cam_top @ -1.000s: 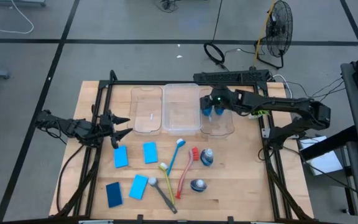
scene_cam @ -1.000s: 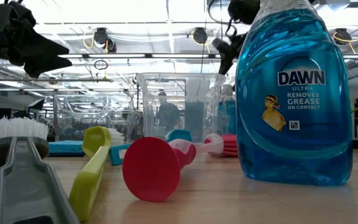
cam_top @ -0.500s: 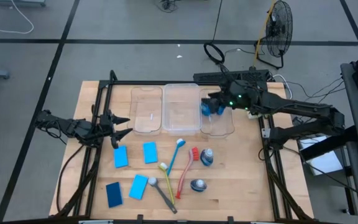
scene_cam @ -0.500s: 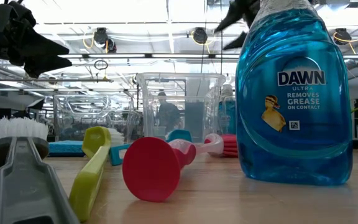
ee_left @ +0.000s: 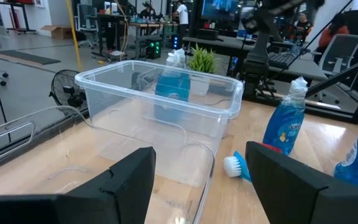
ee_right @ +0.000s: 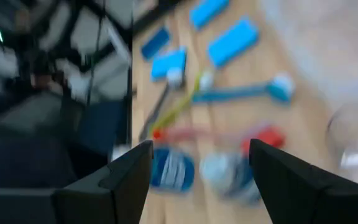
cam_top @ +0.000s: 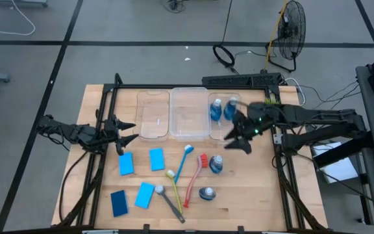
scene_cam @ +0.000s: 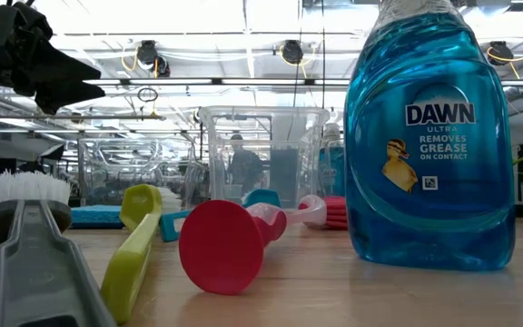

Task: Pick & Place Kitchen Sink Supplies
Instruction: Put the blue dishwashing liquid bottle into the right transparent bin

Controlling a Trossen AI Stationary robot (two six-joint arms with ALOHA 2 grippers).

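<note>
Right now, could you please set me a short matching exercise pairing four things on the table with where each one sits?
Things:
1. Two bottles
2. Red brush
3. Dark blue sponge
4. Right hand

Places:
A. Near the table's front left corner
B. Inside the rightmost clear bin
C. Open, above the bin's front edge
D. Flat on the wood, between the blue brush and a bottle

Pairs: 1-B, 2-D, 3-A, 4-C

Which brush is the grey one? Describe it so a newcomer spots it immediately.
Start at the three clear bins, then drop to the fan of brushes on the wooden table. The grey brush lies nearest the front edge, beside a blue sponge; its neighbours are yellow-green, red and blue.
</note>
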